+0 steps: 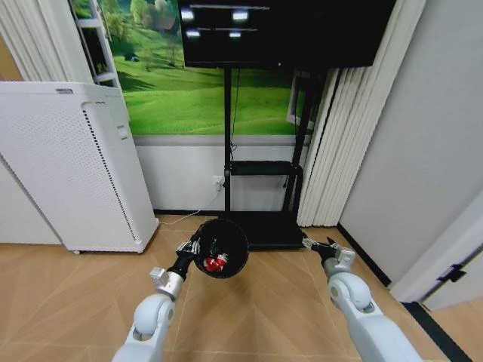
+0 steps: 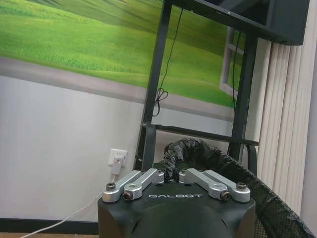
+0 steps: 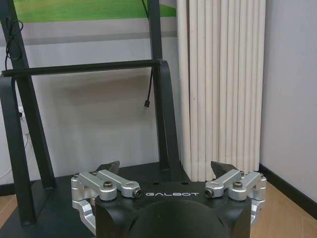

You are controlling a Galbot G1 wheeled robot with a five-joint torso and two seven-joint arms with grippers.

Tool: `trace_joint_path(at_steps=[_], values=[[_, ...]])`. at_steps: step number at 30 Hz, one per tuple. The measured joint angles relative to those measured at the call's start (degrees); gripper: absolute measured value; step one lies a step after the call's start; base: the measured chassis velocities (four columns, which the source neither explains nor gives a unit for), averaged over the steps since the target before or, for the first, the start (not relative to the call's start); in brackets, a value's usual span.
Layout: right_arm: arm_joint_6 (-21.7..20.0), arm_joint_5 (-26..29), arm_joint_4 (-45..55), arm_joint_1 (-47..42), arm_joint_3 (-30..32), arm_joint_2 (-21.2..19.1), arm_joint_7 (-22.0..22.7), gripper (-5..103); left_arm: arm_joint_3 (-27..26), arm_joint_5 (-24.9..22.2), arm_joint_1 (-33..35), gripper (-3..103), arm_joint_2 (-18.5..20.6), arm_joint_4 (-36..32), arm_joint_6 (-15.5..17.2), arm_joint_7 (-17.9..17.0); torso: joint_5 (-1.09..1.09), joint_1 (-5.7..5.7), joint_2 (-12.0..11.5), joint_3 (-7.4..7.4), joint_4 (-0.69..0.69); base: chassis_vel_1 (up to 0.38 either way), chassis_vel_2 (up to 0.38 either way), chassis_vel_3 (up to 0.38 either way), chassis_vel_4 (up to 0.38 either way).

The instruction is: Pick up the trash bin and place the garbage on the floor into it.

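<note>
Bin (image 1: 226, 245) held off the wood floor (image 1: 75, 302) by left hand (image 1: 190, 249), clamped on left rim and tilted so the mouth faces the head camera. Inside, red garbage (image 1: 215, 263) lying low in the bin, with a small greenish bit beside it, too small to tell what. From left wrist, hand (image 2: 171, 173) closed on the bag-lined rim (image 2: 198, 148), fingers (image 2: 148, 179) drawn together against the black liner. Right hand (image 1: 315, 245) hanging above the floor to the right of the bin, well apart from it, released and holding nothing; from right wrist, hand (image 3: 168, 171) with fingertips (image 3: 110, 167) spread wide over the black TV stand base (image 3: 59, 208). Behind the bin, TV stand (image 1: 260, 173) with dark screen (image 1: 287, 30) on top, against a wall with a green meadow mural (image 1: 196, 90). White perforated appliance (image 1: 68, 166) standing at the left, white curtain (image 1: 339, 136) at the right, wall socket (image 2: 117, 158) with a plugged white cord low on the wall.
</note>
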Motion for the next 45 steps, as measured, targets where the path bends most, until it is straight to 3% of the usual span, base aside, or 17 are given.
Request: trace_joint_path(at_steps=[32, 38, 45], values=[[-0.59, 0.06, 1.33, -1.79, 0.29, -0.61, 0.01, 100, -0.46, 1.25, 0.91, 7, -0.97, -0.27, -0.69, 0.69, 0.00, 0.00, 0.00, 0.00, 0.02, 0.112, 0.109, -0.111, -0.113], [2.23, -0.87, 1.26, -2.54, 0.18, -0.14, -0.35, 100, -0.65, 1.40, 1.43, 7, -1.18, -0.69, -0.78, 0.83, 0.01, 0.00, -0.01, 0.00, -0.01, 0.011, 0.008, -0.004, -0.002], [1.41, -1.26, 2.24, -3.52, 0.37, -0.06, -0.45, 100, -0.65, 1.56, 1.66, 7, -1.20, -0.93, -0.85, 0.93, 0.01, 0.00, -0.01, 0.00, -0.01, 0.000, 0.000, 0.000, 0.000]])
